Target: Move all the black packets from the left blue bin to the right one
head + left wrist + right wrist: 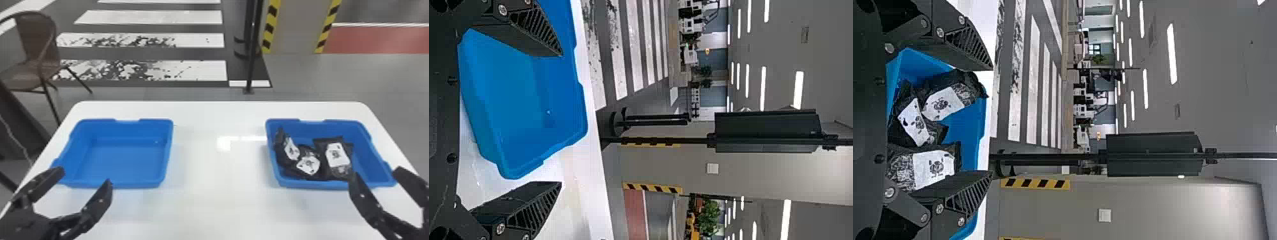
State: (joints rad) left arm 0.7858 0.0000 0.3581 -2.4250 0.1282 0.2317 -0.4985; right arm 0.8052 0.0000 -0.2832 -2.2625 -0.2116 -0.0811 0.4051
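Head view: two blue bins are set well apart on the white bench [220,198], presumably so that one can be served by each arm. In the right bin [378,153] three black packets are seen: one [291,149] is propped against the wall nearer the other bin, a second [308,165] is lodged beside it, a third [337,155] is laid flatter. Loose lie; dropping rather than arranging is suggested. Blue floor of the left bin [123,159] is exposed; transfer is judged complete.

The left tool [85,177] is held spread at the near side of the left bin, the right tool [376,174] likewise at the right bin. A waiting pose is inferred, with the bin mouths left unobstructed.

Left wrist view: fingers are parted widely, nothing pinched; the left bin is seen beyond.

Right wrist view: fingers are again parted, nothing pinched. The third packet is partly hidden behind one finger, but is judged supported by the bin. No further move seems required.
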